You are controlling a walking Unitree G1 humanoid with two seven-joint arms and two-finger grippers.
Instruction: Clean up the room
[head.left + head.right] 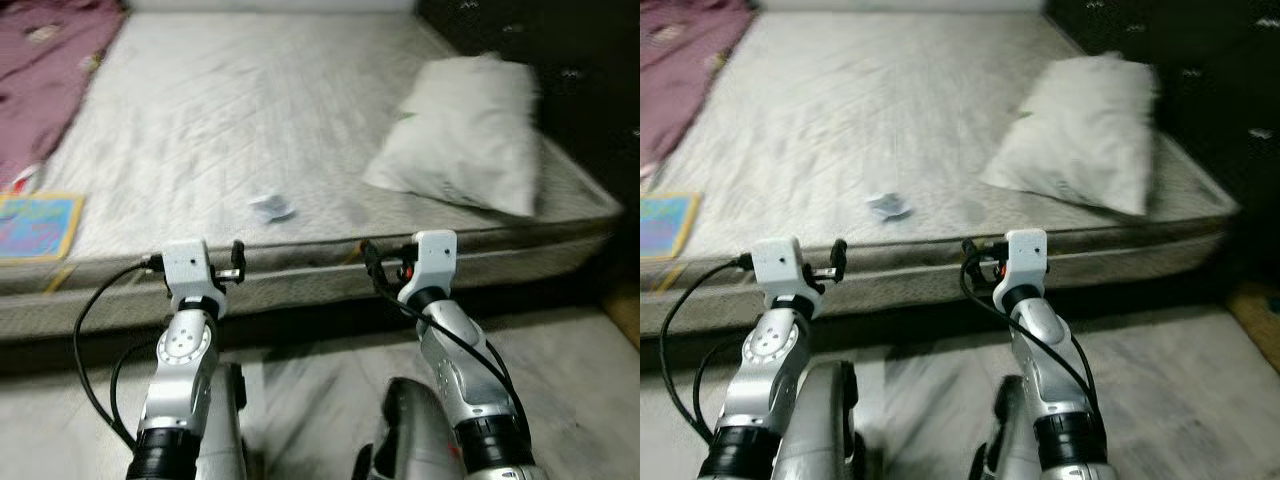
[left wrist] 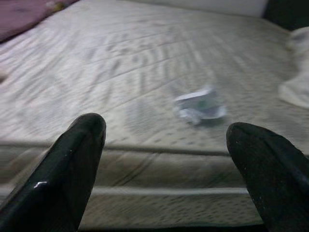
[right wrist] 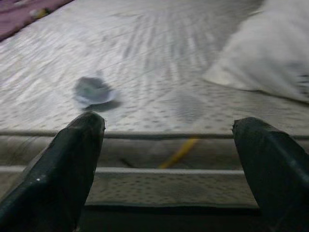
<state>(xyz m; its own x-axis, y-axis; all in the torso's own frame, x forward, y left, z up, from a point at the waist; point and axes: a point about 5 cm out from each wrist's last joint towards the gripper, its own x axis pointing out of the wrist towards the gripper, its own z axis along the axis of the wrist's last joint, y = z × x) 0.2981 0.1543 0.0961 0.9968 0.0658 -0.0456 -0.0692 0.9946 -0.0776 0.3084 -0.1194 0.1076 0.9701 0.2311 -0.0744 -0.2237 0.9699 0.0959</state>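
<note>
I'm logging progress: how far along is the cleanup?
Nothing looks done yet. Both tools, left and right, are open and empty at the mattress edge. Still left: the crumpled paper, the colourful book and the purple cloth.

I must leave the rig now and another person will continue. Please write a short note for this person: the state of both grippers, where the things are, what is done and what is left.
Left gripper: open, holding nothing, raised before the mattress edge.
Right gripper: open, holding nothing, raised beside it at the same edge.
Things: a small crumpled paper lies on the mattress near the front edge, ahead of and between the grippers. A white pillow lies on the right side. A purple cloth is at the far left, and a colourful book is at the left edge.
Done: nothing picked up yet.
Left: probably take the paper first, then the other things.
</note>
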